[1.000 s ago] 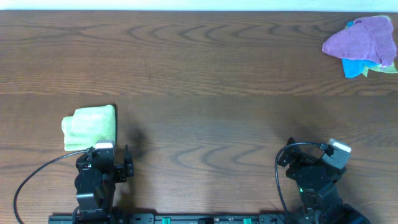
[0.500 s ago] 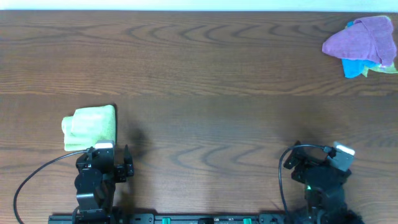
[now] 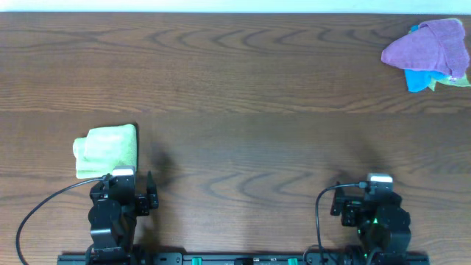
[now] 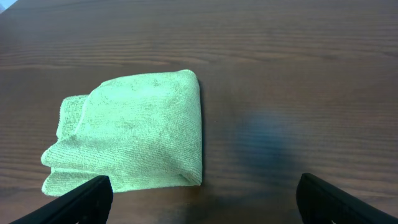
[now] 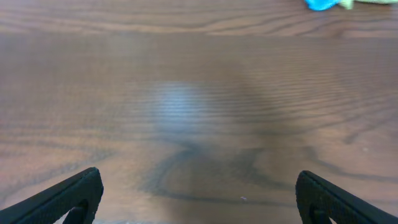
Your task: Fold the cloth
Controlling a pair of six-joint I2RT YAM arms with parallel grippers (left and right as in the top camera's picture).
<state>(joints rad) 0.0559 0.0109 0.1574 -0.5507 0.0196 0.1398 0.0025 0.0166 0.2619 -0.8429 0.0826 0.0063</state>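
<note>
A folded light green cloth [image 3: 107, 150] lies on the wooden table at the left, just beyond my left arm. It also shows in the left wrist view [image 4: 132, 137], lying flat with its folded edge to the right. My left gripper [image 4: 202, 202] is open and empty, its fingertips just short of the cloth's near edge. My right gripper [image 5: 199, 196] is open and empty over bare table near the front right edge; the right arm [image 3: 379, 217] sits pulled back there.
A heap of cloths, purple [image 3: 430, 46] over blue [image 3: 419, 79], lies at the far right corner; its blue edge shows in the right wrist view [image 5: 320, 5]. The table's front edge holds the arm bases.
My right arm has swung back and turned to face straight ahead, ending lower at the table's front edge. The left arm and the green cloth have not moved.
</note>
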